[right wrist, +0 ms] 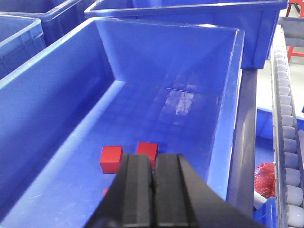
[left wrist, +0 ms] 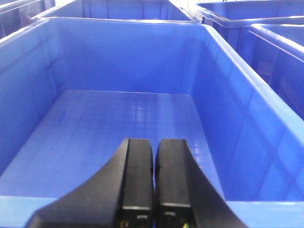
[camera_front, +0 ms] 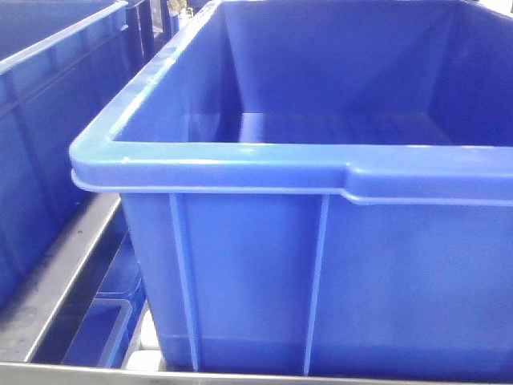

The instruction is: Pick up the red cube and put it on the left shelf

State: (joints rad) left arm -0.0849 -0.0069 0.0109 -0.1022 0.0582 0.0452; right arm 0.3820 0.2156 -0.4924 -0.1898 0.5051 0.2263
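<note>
- Blue plastic is filling every view: a large blue bin point(camera_front: 321, 160) is taking up the exterior front-facing frame, with a second bin point(camera_front: 48, 120) sitting at the upper left.
- Right wrist view: red cubes are lying on the floor of a blue crate point(right wrist: 57, 104), lower centre of the frame. One red cube point(right wrist: 111, 158) is sitting left of centre; a second cube point(right wrist: 147, 152) is lying just beside it to the right, partly behind the tool. A sliver of red is showing at the lower left of the tool; cannot tell what it is.
- The right tool point(right wrist: 153, 190) is hanging above the cubes with its fingers pressed together, holding nothing.
- Left wrist view: the left tool point(left wrist: 154, 180) is hanging over the near rim of an open crate point(left wrist: 237, 118), fingers together, nothing between them. No cube is showing there.
- A roller conveyor point(right wrist: 287, 118) is running down the right edge of the right wrist view.
- Progress, judged: nothing is being carried, so the pick is not yet done. Opening the tool, descending, grasping and moving to the left shelf are all remaining. No shelf is identifiable in these views.
</note>
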